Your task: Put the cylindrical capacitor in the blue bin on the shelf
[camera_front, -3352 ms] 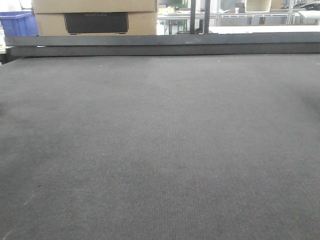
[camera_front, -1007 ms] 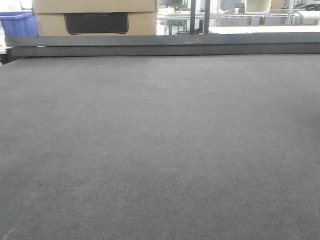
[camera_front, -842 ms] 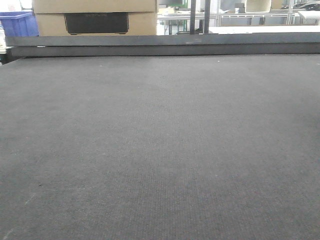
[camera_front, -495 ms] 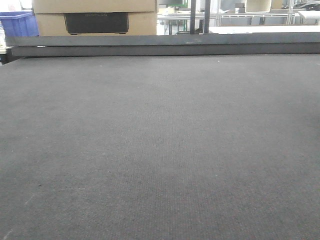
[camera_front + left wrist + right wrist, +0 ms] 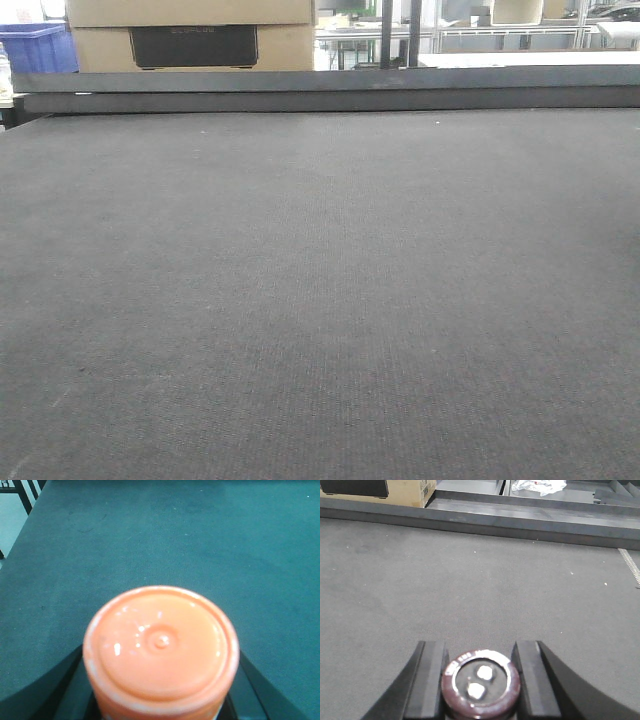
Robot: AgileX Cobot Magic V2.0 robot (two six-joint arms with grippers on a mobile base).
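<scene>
Right gripper [image 5: 479,655]: black fingers [image 5: 431,680] were pinched on the cylindrical capacitor [image 5: 481,682], one on each side of it.
Cylindrical capacitor: upright between the right fingers, above the mat; dark maroon body, paler rim, two pale terminals on its flat top.
Left gripper [image 5: 160,697]: dark fingers [image 5: 60,690] flanked an orange round-topped container [image 5: 160,645]. They seemed to be clamped on it, though it hid the contact points.
Orange round-topped container: filled the lower middle of the left wrist view, its top facing the camera, with a small raised dot at the centre.
Mat [image 5: 320,300]: dark grey and woven, it covered the whole work surface under both grippers.
Rail [image 5: 330,90]: a dark bar ran along the far edge of the mat.
Cardboard box [image 5: 190,35]: behind the rail at far left, with a black panel on its face.
Blue crate [image 5: 38,48]: just left of the cardboard box, only partly in view.
</scene>
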